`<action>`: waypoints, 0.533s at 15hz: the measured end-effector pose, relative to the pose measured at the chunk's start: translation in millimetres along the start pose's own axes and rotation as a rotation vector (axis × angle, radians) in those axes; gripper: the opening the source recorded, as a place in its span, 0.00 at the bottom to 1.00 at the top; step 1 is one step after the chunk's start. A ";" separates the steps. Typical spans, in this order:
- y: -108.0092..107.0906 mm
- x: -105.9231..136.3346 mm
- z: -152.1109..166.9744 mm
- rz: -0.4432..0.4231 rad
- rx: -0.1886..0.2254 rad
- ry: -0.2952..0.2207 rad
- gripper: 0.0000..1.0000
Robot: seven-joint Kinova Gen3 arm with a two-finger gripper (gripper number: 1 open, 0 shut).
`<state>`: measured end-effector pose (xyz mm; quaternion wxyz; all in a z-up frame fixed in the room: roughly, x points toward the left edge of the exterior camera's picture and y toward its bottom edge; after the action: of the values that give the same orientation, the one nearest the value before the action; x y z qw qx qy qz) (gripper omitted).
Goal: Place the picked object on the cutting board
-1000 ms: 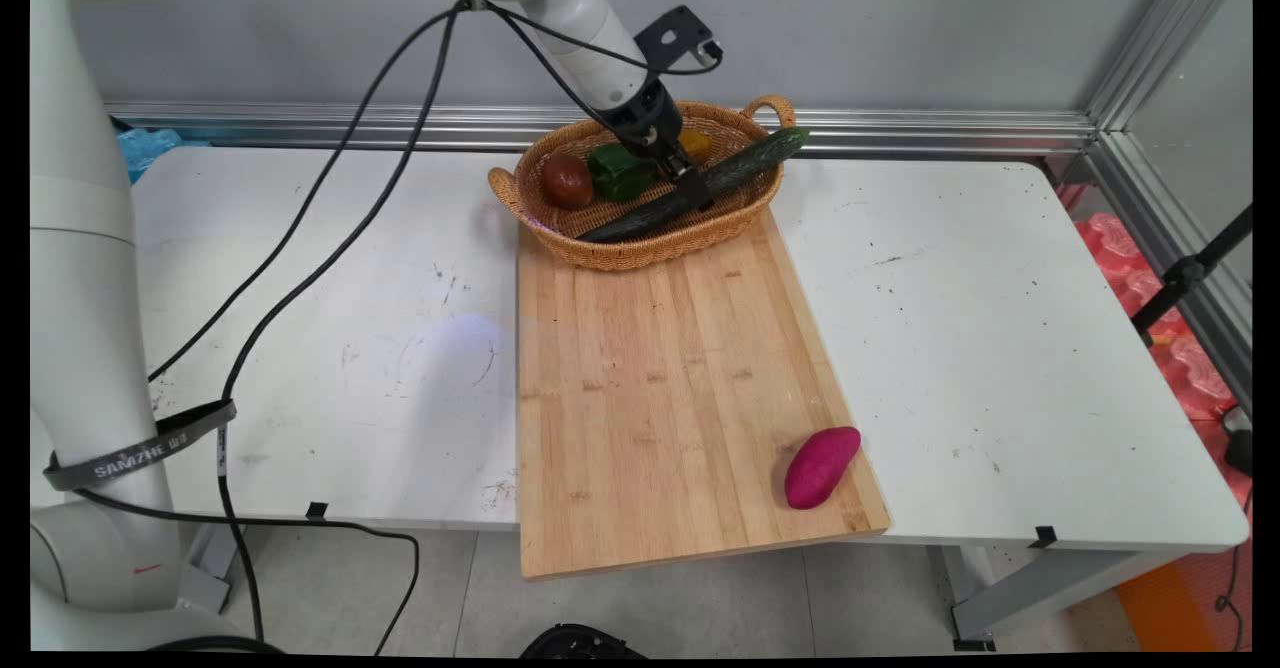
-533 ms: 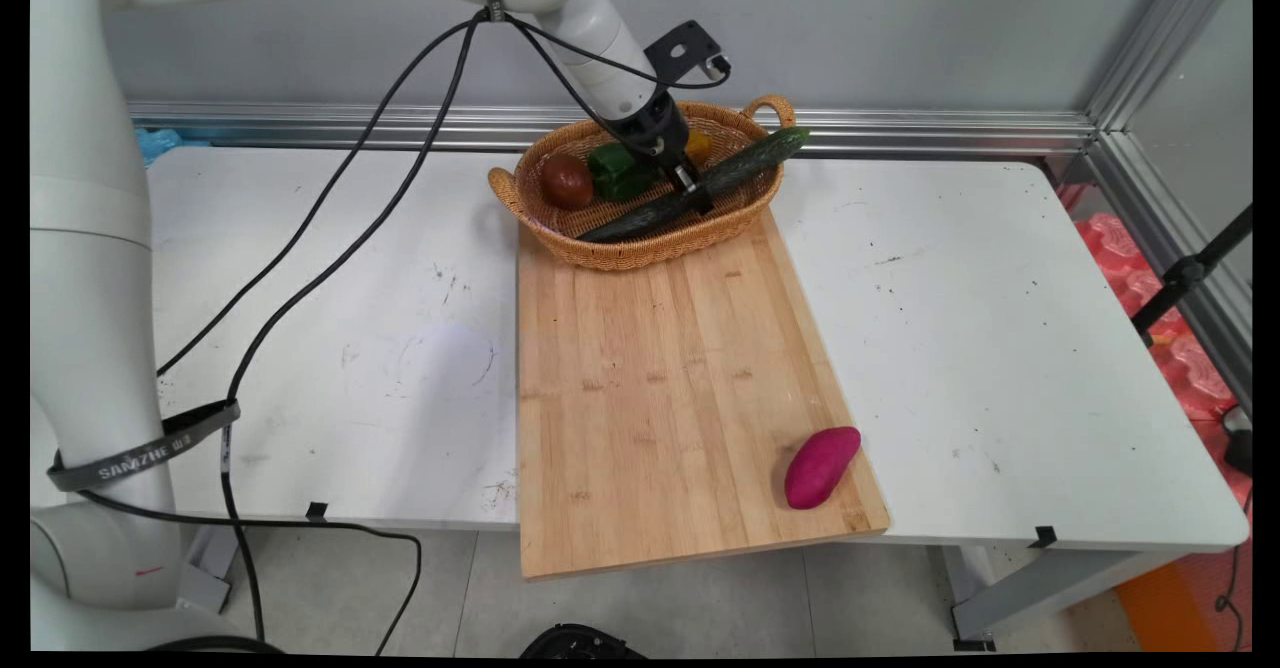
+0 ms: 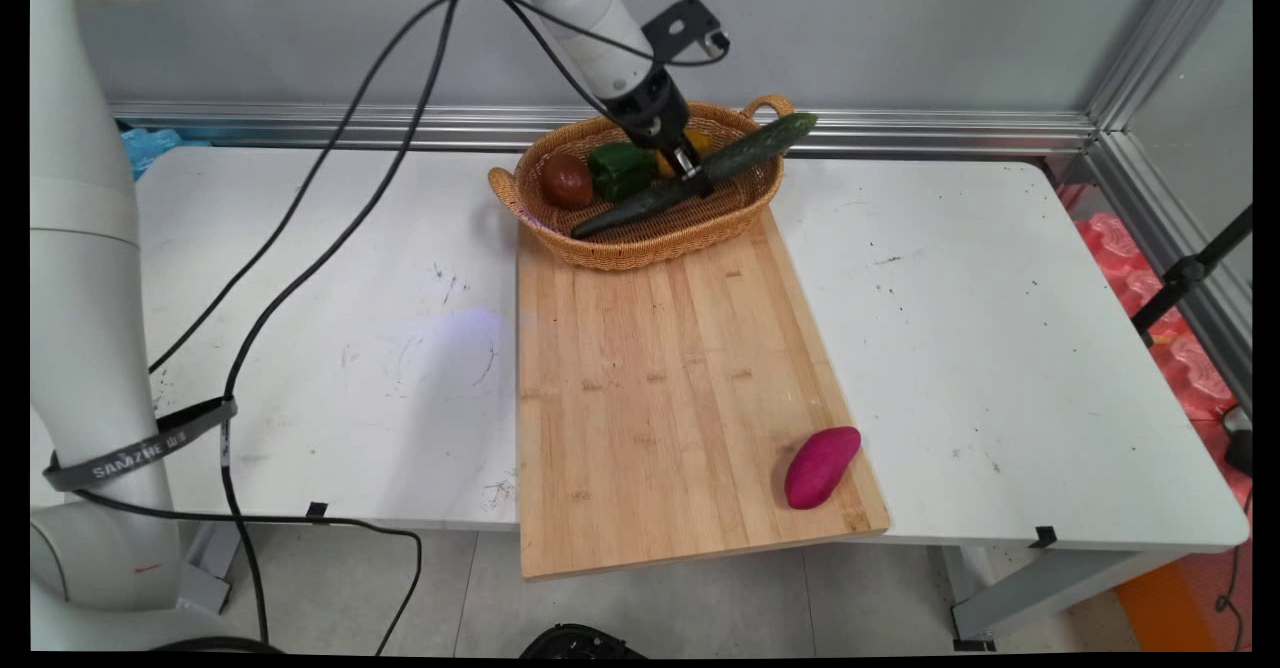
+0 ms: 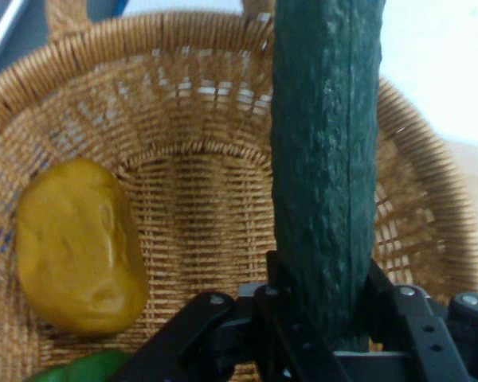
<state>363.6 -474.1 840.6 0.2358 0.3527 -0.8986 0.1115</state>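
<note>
Gripper point(image 3: 697, 180) clamps cucumber point(image 3: 700, 180) over basket point(image 3: 640, 243) holding pepper point(image 3: 620, 168), potato point(image 4: 76, 247)

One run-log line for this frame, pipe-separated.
gripper: jaws shut on cucumber | cucumber: raised slightly, over basket | in basket: yellow potato, green pepper, brown-red fruit | cutting board: purple sweet potato

Basket point(image 3: 640, 238) sits at far end of cutting board point(image 3: 660, 388). In basket: tomato point(image 3: 567, 181) left, pepper point(image 3: 620, 168) beside it, potato point(image 4: 76, 247) behind; cucumber point(image 3: 690, 178) lies diagonally across. Sweet potato point(image 3: 821, 466) on board's near right corner.
</note>
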 end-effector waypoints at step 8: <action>21.8 29.7 -84.1 0.049 0.003 0.079 0.00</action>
<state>358.6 -444.7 927.4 0.2676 0.3264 -0.8968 0.1323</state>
